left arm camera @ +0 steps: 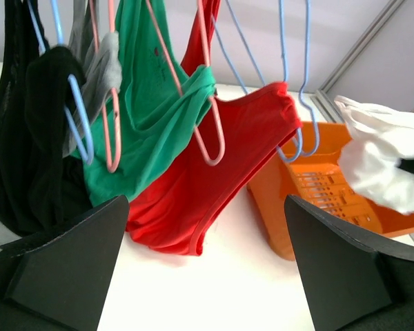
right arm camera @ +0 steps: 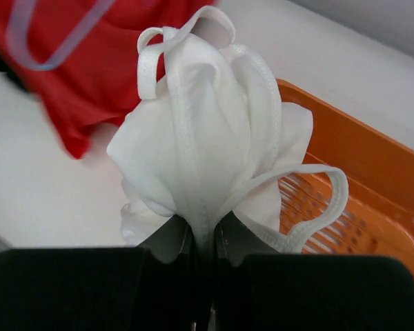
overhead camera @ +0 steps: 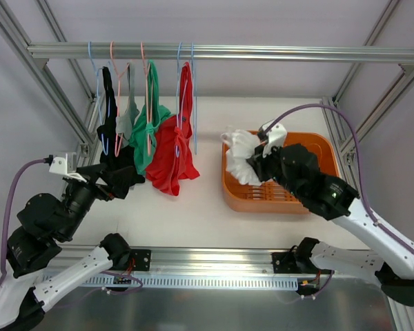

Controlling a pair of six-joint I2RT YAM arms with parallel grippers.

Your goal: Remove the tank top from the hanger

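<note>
- Orange plastic basket [overhead camera: 279, 205] sat on the white surface [overhead camera: 200, 214], to the right of the hanging clothes, with its slatted floor in view beside the right arm.
- White tank top [right arm camera: 200, 138], off its hanger, was bunched in the right fingers [right arm camera: 167, 241]. They were pinched narrow on its folds, and its straps looped loose above and to one side.
- That white bundle hung over the basket's left rim. Whether the cloth touched the basket could not be told.
- Left fingers [left arm camera: 62, 269] stood wide apart and gripped nothing, close in front of the black top [overhead camera: 109, 131].
- Black, grey [overhead camera: 129, 117], green [overhead camera: 152, 131] and red [overhead camera: 172, 162] tops hung on thin wire hangers from the metal rail [overhead camera: 262, 52] at the back.
- One blue hanger [overhead camera: 192, 103] hung just right of the red top, between it and the basket.
</note>
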